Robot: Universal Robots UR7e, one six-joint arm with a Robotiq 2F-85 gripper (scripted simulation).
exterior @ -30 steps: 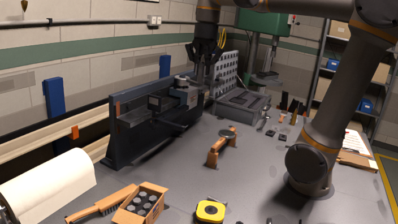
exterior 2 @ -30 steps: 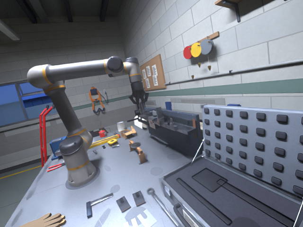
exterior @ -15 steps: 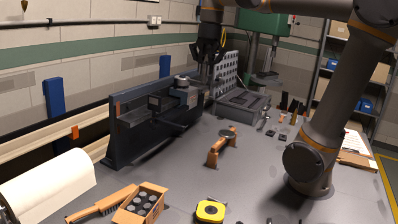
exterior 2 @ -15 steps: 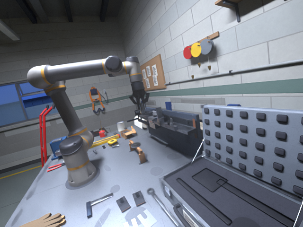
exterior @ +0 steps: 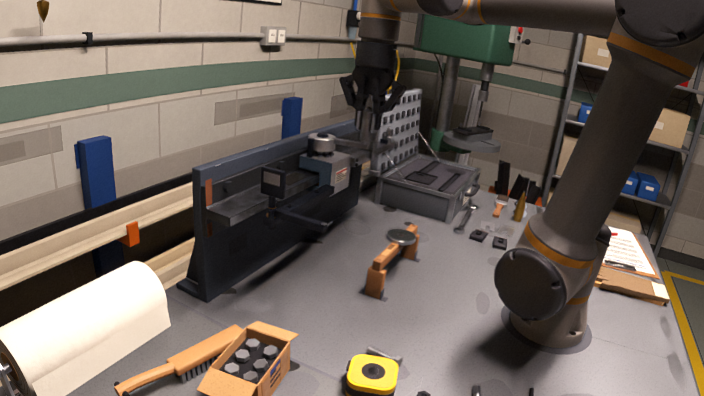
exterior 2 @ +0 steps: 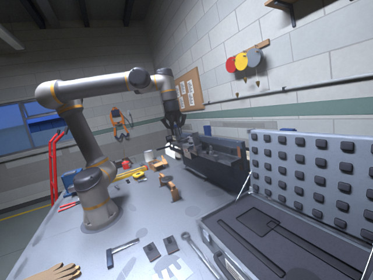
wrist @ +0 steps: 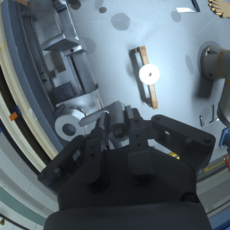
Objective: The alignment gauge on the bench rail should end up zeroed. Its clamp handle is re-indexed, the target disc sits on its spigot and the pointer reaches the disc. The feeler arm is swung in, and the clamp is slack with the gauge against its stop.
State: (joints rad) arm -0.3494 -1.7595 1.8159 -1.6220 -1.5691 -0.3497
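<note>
The clamp handle (wrist: 116,118) is a grey lever with a round grip, and my gripper (exterior: 369,131) (wrist: 116,119) is closed around that grip, coming down from above. The lever runs from a round hub (exterior: 321,143) (wrist: 68,124) on top of the gauge block (exterior: 330,172). The gauge sits on the dark bench rail (exterior: 260,200) (exterior 2: 217,156) near the rail's right end. A dark arm (exterior: 295,216) sticks out below the gauge. The target disc (exterior: 402,236) (wrist: 149,73) (exterior 2: 166,179) lies on an orange stand (exterior: 390,260) out on the bench, apart from the gauge.
The open foam-lined case (exterior: 425,185) (exterior 2: 289,229) stands just right of the rail, its lid (exterior: 400,125) upright behind my gripper. My own arm base (exterior: 550,280) is at the right. A box of bolts (exterior: 250,357), a brush (exterior: 170,367) and a tape measure (exterior: 372,372) lie near the front.
</note>
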